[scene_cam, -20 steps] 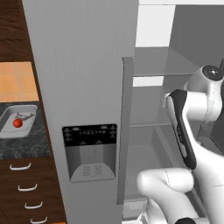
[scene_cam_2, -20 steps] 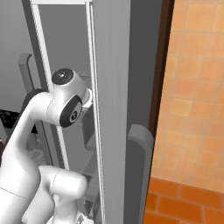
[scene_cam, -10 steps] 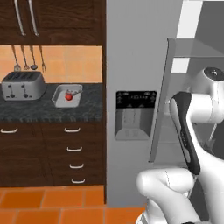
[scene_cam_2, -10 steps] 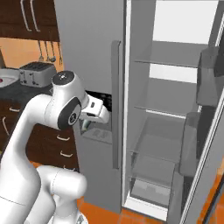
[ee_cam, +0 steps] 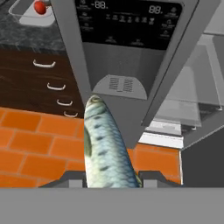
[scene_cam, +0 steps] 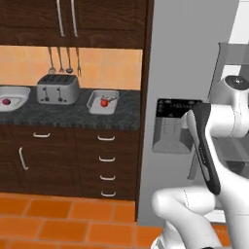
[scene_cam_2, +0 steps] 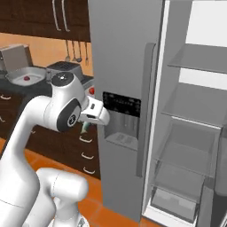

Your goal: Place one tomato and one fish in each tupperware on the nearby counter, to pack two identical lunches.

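Fridge [ee_cam: 131, 65] ahead, hand [ee_cam: 109, 178] grips fish [ee_cam: 105, 144].

The fish's [ee_cam: 106, 146] tail end is hidden between the gripper's [ee_cam: 109, 177] fingers; the left container [scene_cam: 10, 97] is cut off at 9 o'clock.

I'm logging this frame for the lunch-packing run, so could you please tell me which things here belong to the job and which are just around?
Job:
- fish, held in the gripper
- near tupperware holding a tomato
- far tupperware with a tomato
- counter

Just around:
- toaster
- hanging utensils
- fridge with open door
- drawers
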